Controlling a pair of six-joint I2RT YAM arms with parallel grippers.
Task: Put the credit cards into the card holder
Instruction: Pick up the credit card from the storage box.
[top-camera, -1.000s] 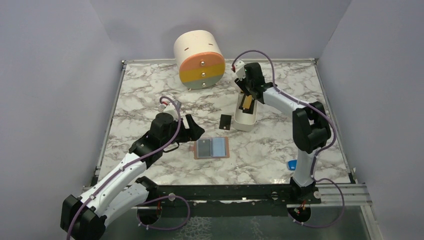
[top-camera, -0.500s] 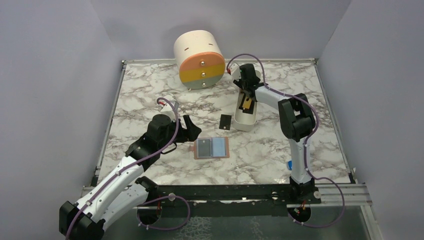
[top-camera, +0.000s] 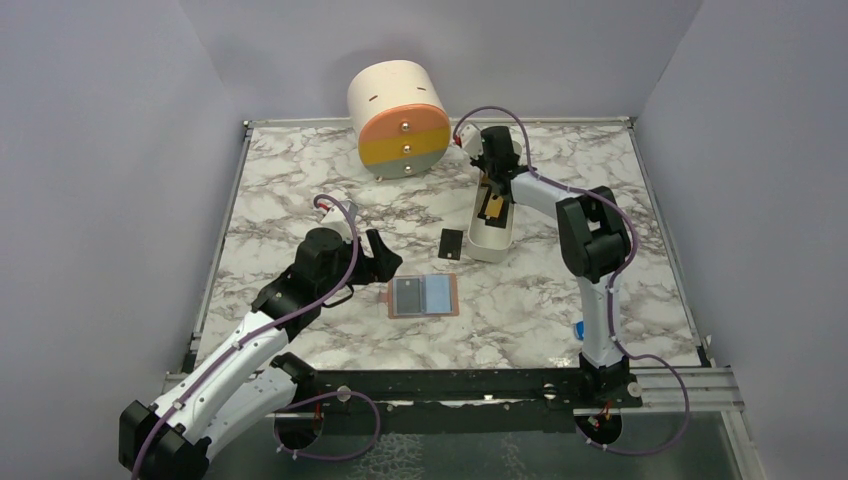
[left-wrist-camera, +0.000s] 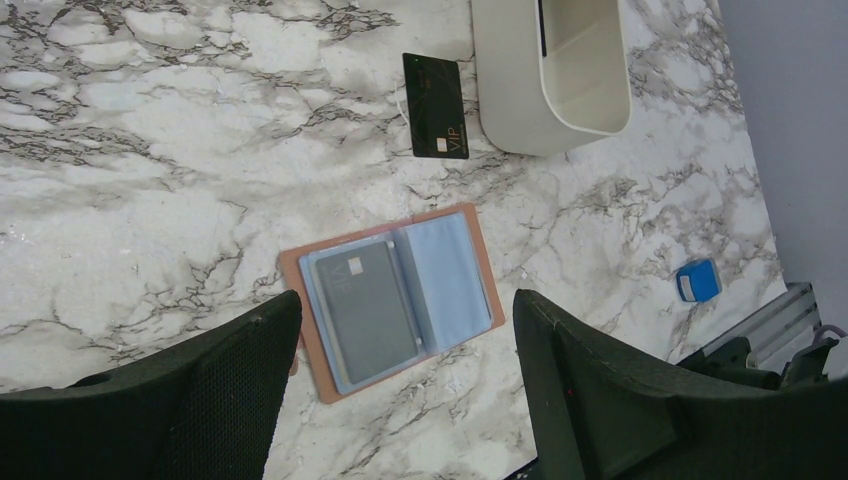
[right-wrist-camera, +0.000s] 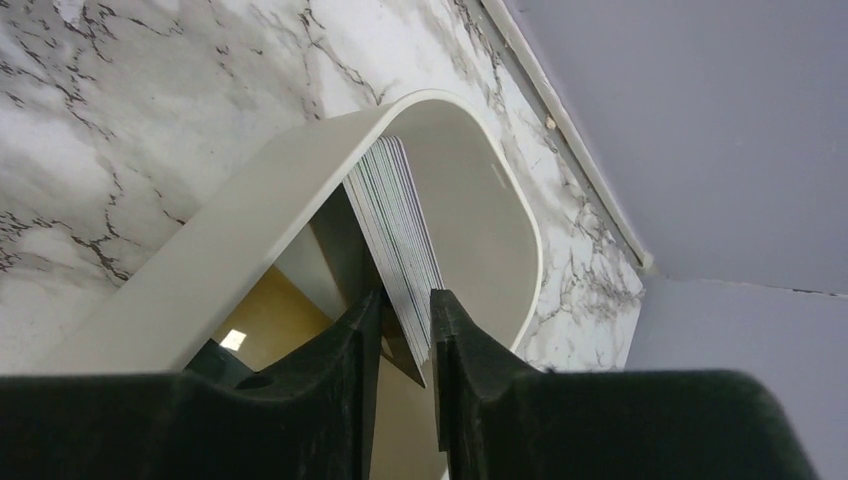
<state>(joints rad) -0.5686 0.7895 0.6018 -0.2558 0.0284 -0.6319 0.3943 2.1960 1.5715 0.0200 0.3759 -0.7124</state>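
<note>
while the left gripper (left-wrist-camera: 405, 302) gapes over the card holder (left-wrist-camera: 447, 280), the right gripper (right-wrist-camera: 405, 298) pinches credit cards (right-wrist-camera: 396, 212) in the tray (right-wrist-camera: 250, 222).

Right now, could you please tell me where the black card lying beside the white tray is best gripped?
Probably by its two short ends, coming straight down. The black card lies flat on the table, leaving only thin edges, and one long edge runs close along the white tray, so a finger hardly fits there.
</note>
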